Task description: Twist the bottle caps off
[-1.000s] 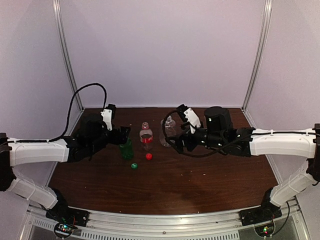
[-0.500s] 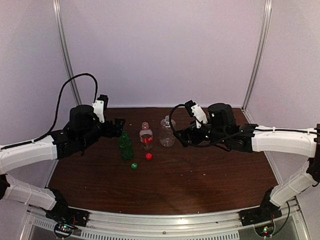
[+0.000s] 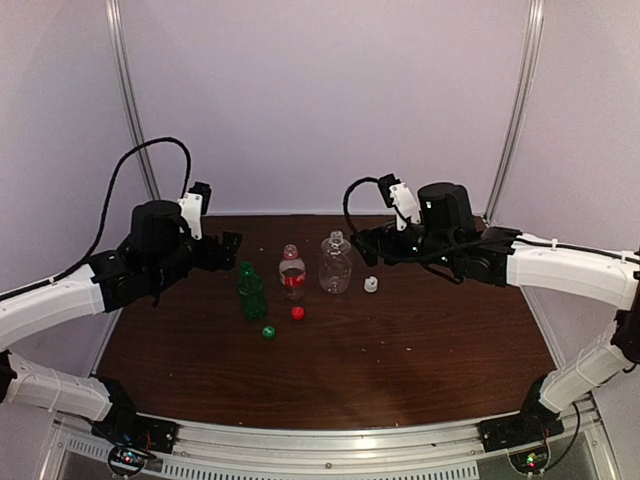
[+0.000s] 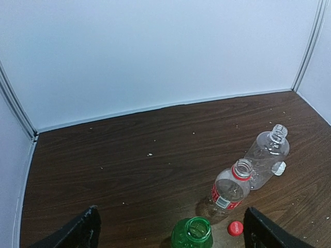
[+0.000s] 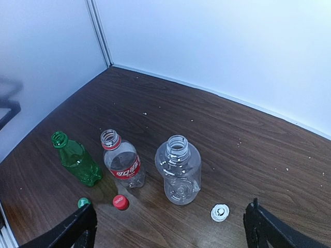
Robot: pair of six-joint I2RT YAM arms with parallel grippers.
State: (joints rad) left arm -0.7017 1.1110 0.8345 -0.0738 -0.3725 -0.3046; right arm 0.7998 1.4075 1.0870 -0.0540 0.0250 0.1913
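Three open bottles stand upright in a row on the table: the green bottle (image 3: 251, 293) (image 4: 192, 234) (image 5: 75, 158), the clear red-label bottle (image 3: 292, 273) (image 4: 230, 188) (image 5: 122, 165) and the wider clear bottle (image 3: 335, 263) (image 4: 267, 155) (image 5: 178, 168). The green cap (image 3: 268, 332) (image 5: 83, 202), red cap (image 3: 297, 313) (image 4: 235, 228) (image 5: 120, 202) and white cap (image 3: 371, 284) (image 4: 279, 168) (image 5: 220, 212) lie loose on the wood. My left gripper (image 3: 228, 250) (image 4: 170, 243) is open and empty, raised left of the green bottle. My right gripper (image 3: 366, 244) (image 5: 170, 243) is open and empty, raised right of the wide bottle.
The brown wooden table (image 3: 400, 350) is enclosed by white walls with metal corner posts (image 3: 130, 110) at the back. Black cables (image 3: 150, 165) loop above both wrists. Small crumbs dot the wood.
Both arms have pulled up and away from the bottles. The right gripper let go of the white cap, which now lies on the table right of the wide bottle.
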